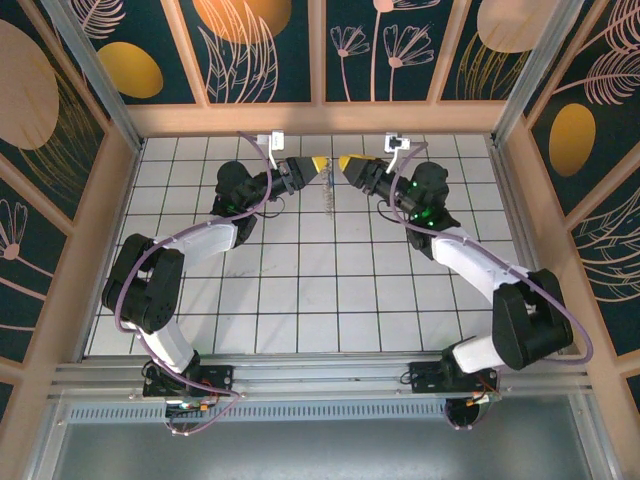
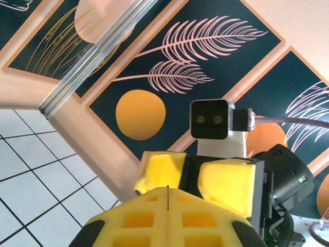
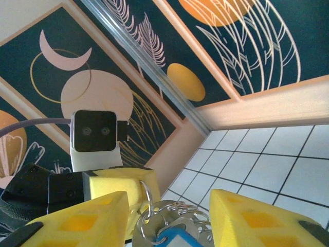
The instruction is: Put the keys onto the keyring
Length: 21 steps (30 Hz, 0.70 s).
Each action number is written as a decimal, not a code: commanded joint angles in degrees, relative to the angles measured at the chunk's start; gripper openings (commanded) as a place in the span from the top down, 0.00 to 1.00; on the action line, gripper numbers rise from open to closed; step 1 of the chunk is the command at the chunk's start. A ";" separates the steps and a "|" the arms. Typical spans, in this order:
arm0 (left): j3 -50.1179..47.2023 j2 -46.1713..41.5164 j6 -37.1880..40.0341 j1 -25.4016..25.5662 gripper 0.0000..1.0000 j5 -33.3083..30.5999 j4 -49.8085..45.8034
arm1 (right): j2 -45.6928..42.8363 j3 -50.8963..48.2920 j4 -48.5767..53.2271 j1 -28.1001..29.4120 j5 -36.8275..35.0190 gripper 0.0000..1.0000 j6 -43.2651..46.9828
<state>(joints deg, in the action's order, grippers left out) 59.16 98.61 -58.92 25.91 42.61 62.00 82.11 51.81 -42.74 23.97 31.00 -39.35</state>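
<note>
Laboratory robot cell: botanical-print wall panels (image 1: pixel 260 50) and aluminium framing (image 1: pixel 92 75) are enclosing a white gridded tabletop (image 1: pixel 330 300) edged by a mounting rail (image 1: pixel 320 380).

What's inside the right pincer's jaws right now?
Between the fingers of the right pincer sit silvery rings of the keyring and the key, blue head showing. Its blade is hidden, and I cannot tell whether the fingers actually grip anything.

Tiny key (image 3: pixel 173 240) with bright blue head, low in the gap between the right fingers (image 3: pixel 247 218) (blade hidden). Just above it, keyring (image 3: pixel 169 216): overlapping silvery rings, one loop reaching up against the left fingers (image 3: pixel 121 188). From overhead, a thin pale strand hanging beneath the meeting fingertips.
</note>
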 commanded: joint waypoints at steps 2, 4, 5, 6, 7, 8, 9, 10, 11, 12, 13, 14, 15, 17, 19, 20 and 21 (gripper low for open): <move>-0.44 -1.67 -1.38 0.45 1.00 0.45 5.63 | 2.33 2.55 -7.37 -0.25 3.59 0.57 -5.25; -0.44 -1.59 -1.42 0.48 1.00 0.48 5.68 | 2.94 2.55 -8.25 -0.27 3.84 0.58 -5.94; -0.44 -1.65 -1.40 0.46 1.00 0.46 5.68 | 3.17 2.67 -8.62 -0.25 4.04 0.59 -6.31; -0.44 -1.62 -1.38 0.46 1.00 0.46 5.68 | 3.44 2.72 -8.92 -0.23 4.30 0.60 -6.45; -0.40 -1.66 -1.40 0.48 1.00 0.50 5.68 | 3.58 2.72 -9.22 -0.20 4.40 0.61 -6.69; -0.33 -1.63 -1.39 0.50 1.00 0.47 5.76 | 3.82 2.80 -9.44 -0.14 4.57 0.62 -6.79; -0.35 -1.51 -1.42 0.53 1.00 0.47 5.77 | 3.96 2.84 -9.62 0.00 4.68 0.62 -6.87; -0.35 -1.50 -1.47 0.59 1.00 0.47 5.84 | 4.15 3.03 -9.71 0.07 4.87 0.63 -6.92; -0.36 -1.51 -1.53 0.59 1.00 0.57 5.85 | 4.29 3.20 -9.73 0.22 5.02 0.63 -6.92; -0.33 -1.49 -1.48 0.54 1.00 0.54 5.86 | 4.56 3.38 -9.73 0.33 5.12 0.64 -6.93; -0.27 -1.42 -1.53 0.63 1.00 0.56 5.85 | 4.71 3.54 -9.81 0.46 5.19 0.64 -6.88; -0.25 -1.34 -1.55 0.63 1.00 0.60 5.86 | 4.86 3.75 -9.86 0.66 5.27 0.64 -6.82; -0.18 -1.29 -1.65 0.68 1.00 0.55 5.94 | 5.08 3.90 -9.83 0.78 5.37 0.64 -6.81; -0.09 -1.17 -1.64 0.72 1.00 0.58 6.02 | 5.49 4.25 -9.82 1.08 5.40 0.65 -6.87; 0.01 -1.17 -1.64 0.81 1.00 0.57 6.03 | 5.77 4.59 -9.83 1.34 5.60 0.66 -6.73; 0.00 -1.17 -1.64 0.83 1.00 0.55 6.03 | 5.90 4.66 -9.76 1.40 5.65 0.67 -6.74; 0.07 -1.19 -1.70 0.88 1.00 0.54 6.03 | 6.07 4.78 -9.74 1.44 5.71 0.68 -6.71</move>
<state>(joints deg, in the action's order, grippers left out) 58.81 98.61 -59.92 26.44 42.85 64.12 87.39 54.39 -49.32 24.97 35.29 -45.58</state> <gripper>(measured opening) 0.050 0.321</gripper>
